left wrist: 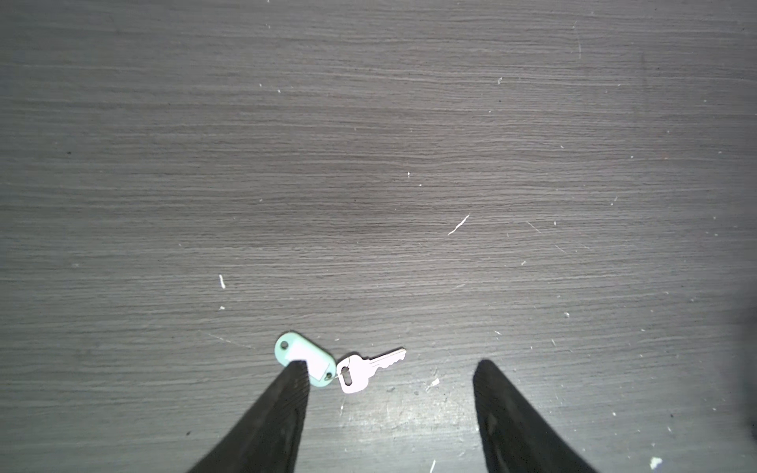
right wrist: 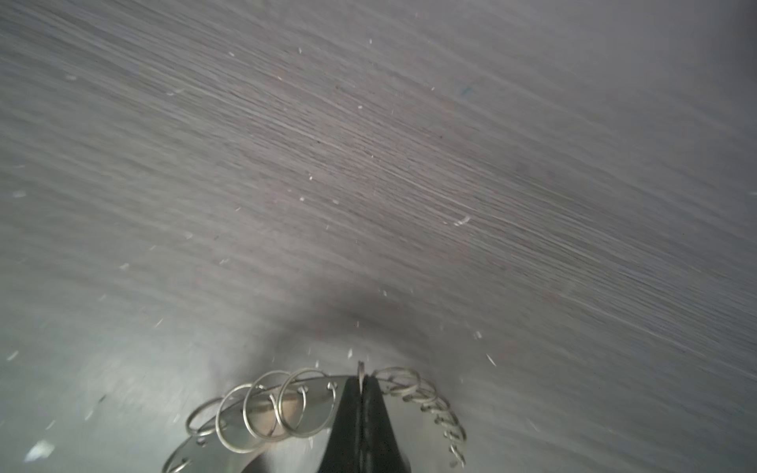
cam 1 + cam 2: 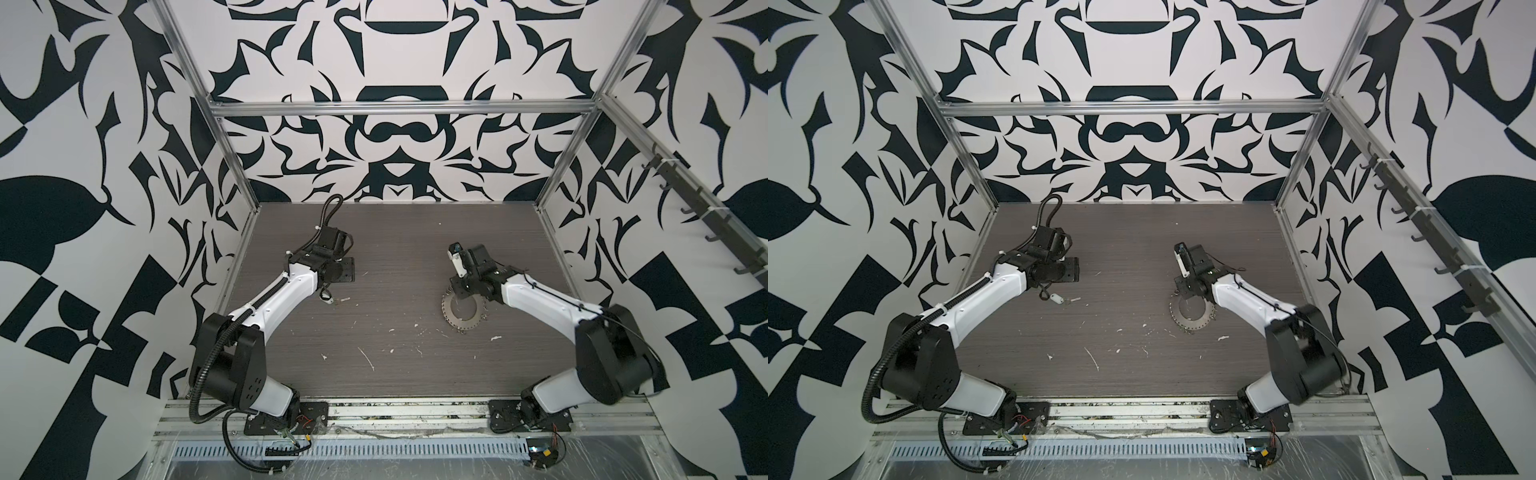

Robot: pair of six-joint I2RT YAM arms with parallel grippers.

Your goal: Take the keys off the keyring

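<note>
The keys lie flat on the dark wood table, apart from the keyring: a silver key (image 1: 368,366) joined to a pale oval tag (image 1: 305,358), seen at centre-left in both top views (image 3: 332,298) (image 3: 1061,298). My left gripper (image 1: 391,364) hangs open above them, and one fingertip (image 1: 297,368) overlaps the tag. The keyring (image 3: 461,316) (image 3: 1192,318), a flat grey disc (image 2: 409,417) fringed with split rings, is held up at centre-right. My right gripper (image 2: 362,381) (image 3: 459,293) is shut on one split ring at the disc's far rim.
White flecks and scratches (image 3: 368,359) dot the table. Aluminium frame posts (image 3: 232,166) (image 3: 569,166) and patterned walls enclose it on three sides. A slotted rail (image 3: 374,451) and both arm bases run along the front edge.
</note>
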